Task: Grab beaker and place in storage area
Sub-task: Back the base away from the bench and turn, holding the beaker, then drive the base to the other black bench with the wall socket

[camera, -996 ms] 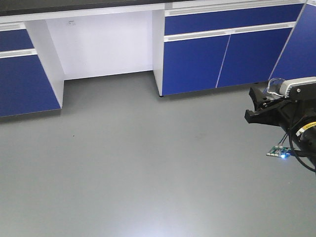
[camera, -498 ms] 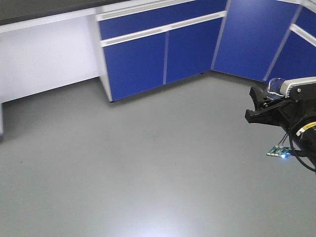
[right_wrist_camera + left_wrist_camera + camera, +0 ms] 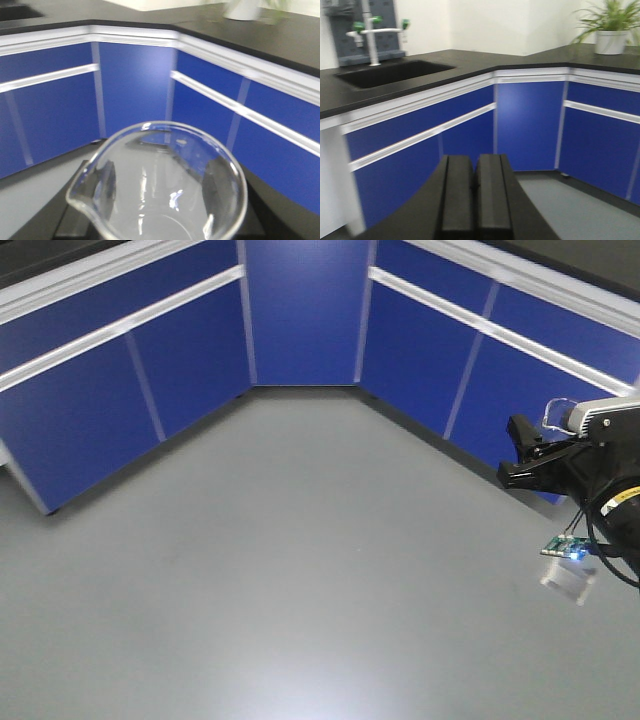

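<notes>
Cabinet corner [image 3: 305, 315] now ahead, open floor [image 3: 300, 560] before it; right gripper [image 3: 514, 451] around beaker [image 3: 165, 200], left gripper [image 3: 476, 175] clenched

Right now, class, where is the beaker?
In the right wrist view the beaker fills the lower centre, clamped in the right gripper, with the blue corner cabinets behind it.
</notes>
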